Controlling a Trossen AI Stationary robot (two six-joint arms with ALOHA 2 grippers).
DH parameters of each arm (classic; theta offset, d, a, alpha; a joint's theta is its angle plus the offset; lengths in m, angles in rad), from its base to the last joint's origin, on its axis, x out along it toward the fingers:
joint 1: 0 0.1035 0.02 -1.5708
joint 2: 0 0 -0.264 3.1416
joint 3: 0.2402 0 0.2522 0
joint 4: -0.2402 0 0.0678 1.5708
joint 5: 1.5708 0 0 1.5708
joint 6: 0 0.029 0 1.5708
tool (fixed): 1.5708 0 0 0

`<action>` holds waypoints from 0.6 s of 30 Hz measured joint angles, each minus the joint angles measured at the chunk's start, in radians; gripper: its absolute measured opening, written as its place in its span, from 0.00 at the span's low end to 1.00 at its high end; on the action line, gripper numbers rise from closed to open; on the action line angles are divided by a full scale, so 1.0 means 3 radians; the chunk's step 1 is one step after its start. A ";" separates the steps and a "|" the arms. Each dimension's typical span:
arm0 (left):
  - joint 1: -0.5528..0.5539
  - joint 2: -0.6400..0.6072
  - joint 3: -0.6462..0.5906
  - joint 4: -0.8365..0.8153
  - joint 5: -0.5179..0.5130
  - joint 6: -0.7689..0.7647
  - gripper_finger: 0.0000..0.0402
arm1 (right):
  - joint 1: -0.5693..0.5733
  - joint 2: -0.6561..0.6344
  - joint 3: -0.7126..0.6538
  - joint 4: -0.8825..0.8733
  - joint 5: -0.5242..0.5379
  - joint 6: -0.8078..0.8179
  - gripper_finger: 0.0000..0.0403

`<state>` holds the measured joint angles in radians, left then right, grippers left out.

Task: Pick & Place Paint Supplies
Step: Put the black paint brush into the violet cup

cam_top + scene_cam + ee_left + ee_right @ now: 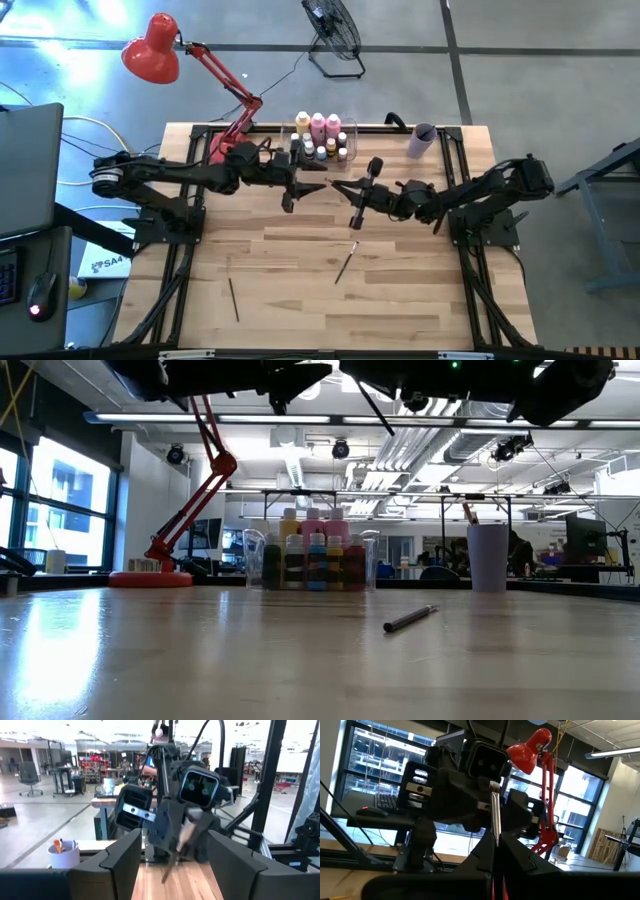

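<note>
Both arms are raised above the middle of the wooden table (400,300), their grippers facing each other tip to tip. The left gripper (318,187) has its fingers (120,857) spread apart with nothing between them. The right gripper (340,185) has its fingers pressed together on a thin paintbrush (495,815), whose metal ferrule and handle rise out of the closed fingertips. Two more paintbrushes lie flat on the table: one (346,262) near the centre, below the right gripper, and another (233,298) well apart toward the front-left area. In the low view the central brush shows as a dark rod resting on the wood. At the back edge stands the clear plastic bin (300,125), holding the taller pink and yellow-orange paint bottles (318,126) and the tiny white-capped bottles (320,150) grouped in front of them. The lilac cup (421,140) stands to the right of the bin, near the back edge. A red desk lamp (152,48) leans outward from the back-left corner.
</note>
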<state>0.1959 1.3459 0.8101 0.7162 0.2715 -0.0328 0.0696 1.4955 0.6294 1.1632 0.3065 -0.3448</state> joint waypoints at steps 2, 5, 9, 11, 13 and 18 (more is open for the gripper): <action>0.0000 0.0061 0.0000 0.0104 0.0039 -0.0010 0.54 | 0.0001 0.0027 0.0017 -0.0002 -0.0001 -0.0001 0.02; 0.0000 0.0136 -0.0001 0.0196 0.0089 -0.0080 0.54 | -0.0015 0.0047 0.0021 -0.0002 0.0007 -0.0001 0.02; 0.0000 0.0150 -0.0002 0.0267 0.0141 -0.0084 0.54 | -0.0022 0.0048 0.0021 -0.0001 0.0028 0.0000 0.02; 0.0000 0.0150 -0.0003 0.0277 0.0148 -0.0085 0.54 | -0.0023 0.0048 0.0021 -0.0006 0.0026 -0.0001 0.02; 0.0000 0.0150 -0.0003 0.0305 0.0150 -0.0096 0.53 | -0.0023 0.0048 0.0021 -0.0005 0.0027 -0.0001 0.02; 0.0000 0.0150 -0.0003 0.0321 0.0151 -0.0095 0.43 | -0.0023 0.0048 0.0021 -0.0006 0.0027 0.0000 0.02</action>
<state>0.1959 1.3911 0.8093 0.8125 0.3168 -0.0612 0.0628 1.5098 0.6357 1.1614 0.3145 -0.3447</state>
